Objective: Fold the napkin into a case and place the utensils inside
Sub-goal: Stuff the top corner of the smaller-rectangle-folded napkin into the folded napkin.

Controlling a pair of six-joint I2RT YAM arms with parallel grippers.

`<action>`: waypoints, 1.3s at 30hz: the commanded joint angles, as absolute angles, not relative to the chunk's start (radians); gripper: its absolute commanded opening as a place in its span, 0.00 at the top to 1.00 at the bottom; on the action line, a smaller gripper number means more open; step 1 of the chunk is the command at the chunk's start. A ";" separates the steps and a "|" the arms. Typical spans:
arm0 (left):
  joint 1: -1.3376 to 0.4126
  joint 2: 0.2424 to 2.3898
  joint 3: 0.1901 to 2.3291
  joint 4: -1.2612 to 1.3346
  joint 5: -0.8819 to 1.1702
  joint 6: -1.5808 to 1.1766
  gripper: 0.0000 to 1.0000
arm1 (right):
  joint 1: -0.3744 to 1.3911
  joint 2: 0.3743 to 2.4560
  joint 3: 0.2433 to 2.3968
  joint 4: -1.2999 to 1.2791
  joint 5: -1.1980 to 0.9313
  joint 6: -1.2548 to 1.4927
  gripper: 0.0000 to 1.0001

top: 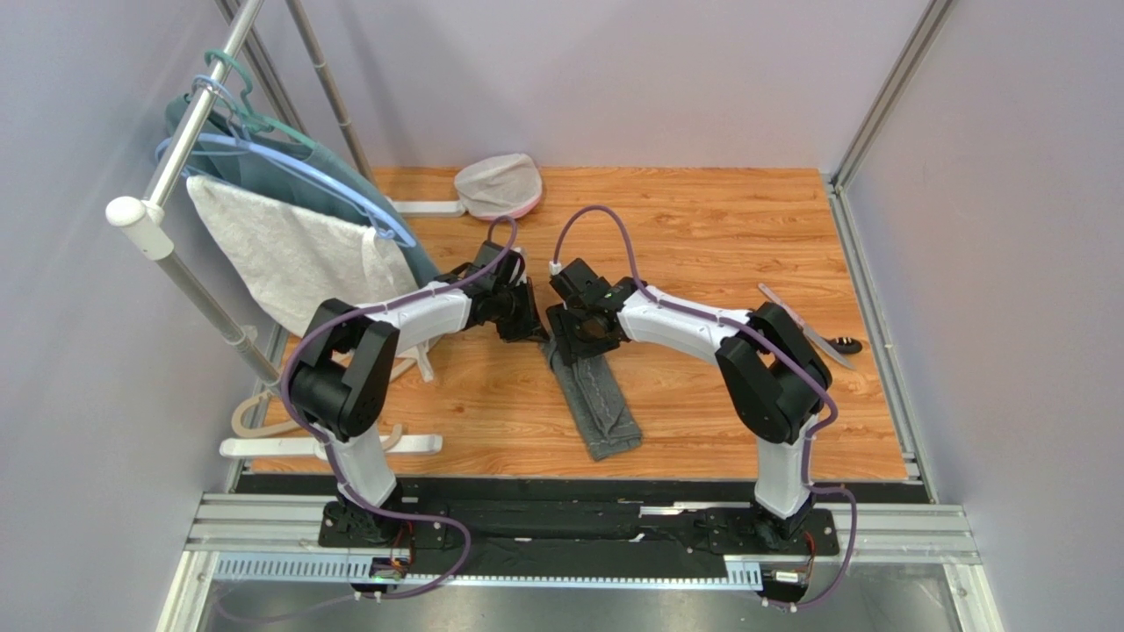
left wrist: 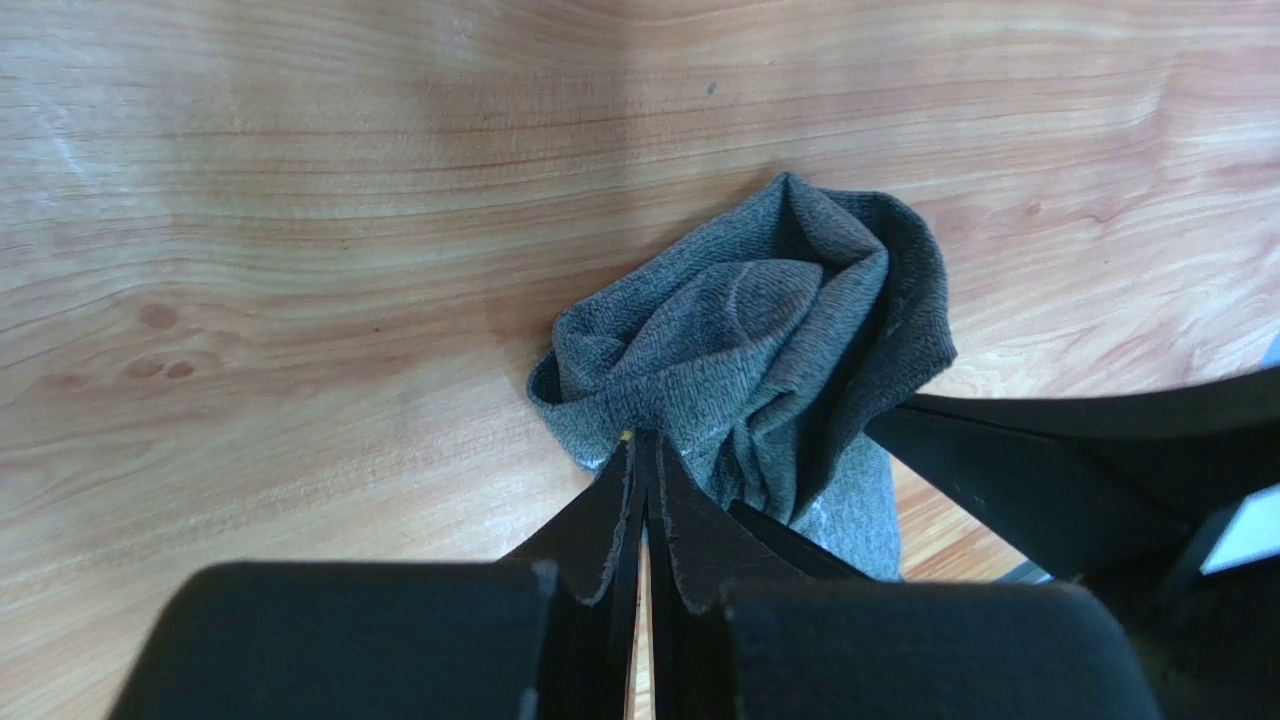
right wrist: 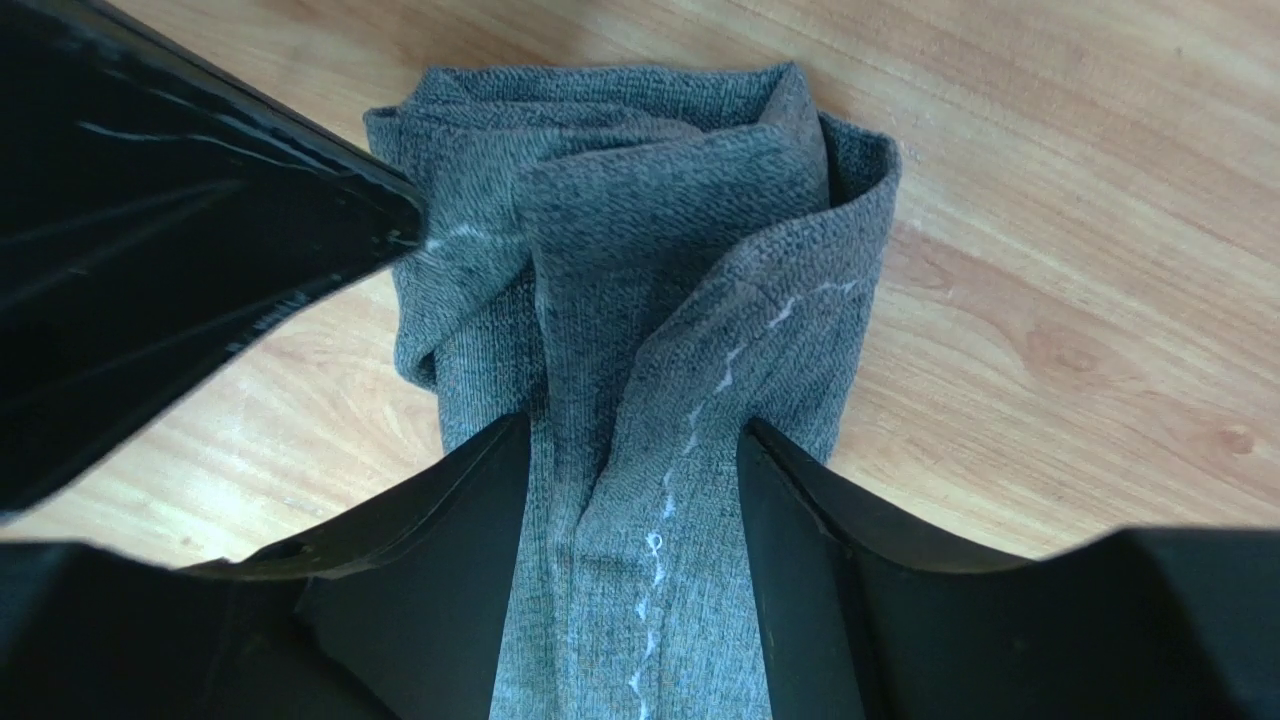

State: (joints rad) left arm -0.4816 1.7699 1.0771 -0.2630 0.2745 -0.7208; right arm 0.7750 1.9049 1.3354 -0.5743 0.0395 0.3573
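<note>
Where the two arms meet over the table (top: 699,224), the left end effector (left wrist: 642,450) is clenched on the bunched far end of the napkin (top: 600,408), a narrow folded strip lying flat. Just right of it, the right end effector (right wrist: 634,435) stands released, its fingers straddling the strip. The utensils (top: 808,332) lie near the table's right edge.

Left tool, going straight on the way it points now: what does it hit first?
The napkin. The left tool, shut, has its tips at the bunched cloth's near edge, so it would likely push straight into it. A finger of the right tool lies off to the side.
</note>
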 commanded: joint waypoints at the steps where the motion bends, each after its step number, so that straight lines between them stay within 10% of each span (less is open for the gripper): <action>1: -0.480 1.793 1.118 -0.227 0.301 -0.726 0.96 | 0.808 1.928 1.405 -0.597 0.155 0.328 0.44; 15: -0.480 1.810 1.109 -0.204 0.307 -0.741 0.96 | 0.847 2.017 1.457 -0.650 0.342 0.339 0.62; 23: -0.480 1.825 1.118 -0.199 0.310 -0.745 0.96 | 0.845 1.962 1.462 -0.670 0.339 0.344 1.00; 39: -0.486 1.721 1.132 -0.242 0.276 -0.701 0.81 | 0.753 1.796 1.344 -0.634 0.154 0.374 1.00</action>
